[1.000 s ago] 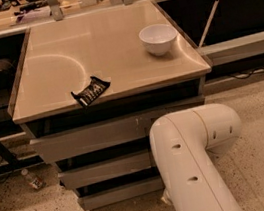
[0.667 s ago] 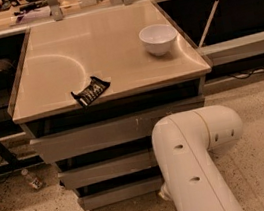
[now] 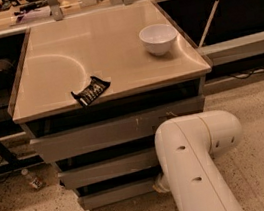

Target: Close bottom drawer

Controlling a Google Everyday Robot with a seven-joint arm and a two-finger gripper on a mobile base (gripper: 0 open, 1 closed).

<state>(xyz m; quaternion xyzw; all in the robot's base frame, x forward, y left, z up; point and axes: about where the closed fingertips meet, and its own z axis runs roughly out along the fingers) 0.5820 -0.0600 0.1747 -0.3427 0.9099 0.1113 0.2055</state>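
The grey cabinet has three drawer fronts. The bottom drawer (image 3: 118,194) is the narrowest and lowest, a plain grey panel with a dark gap above it; its inside is hidden. My white arm (image 3: 196,167) reaches down in front of the cabinet's right side. My gripper (image 3: 160,183) is at the right end of the bottom drawer front and is almost wholly hidden behind the arm. I cannot tell whether it touches the panel.
The cabinet top (image 3: 106,46) holds a white bowl (image 3: 159,38) and a black snack packet (image 3: 91,91). The middle drawer front (image 3: 107,169) and the top one (image 3: 116,130) sit above the bottom drawer. A small bottle (image 3: 33,179) lies on the floor at the left. Dark shelving stands at both sides.
My arm has shifted slightly to the right. The bottom drawer front looks about where it was.
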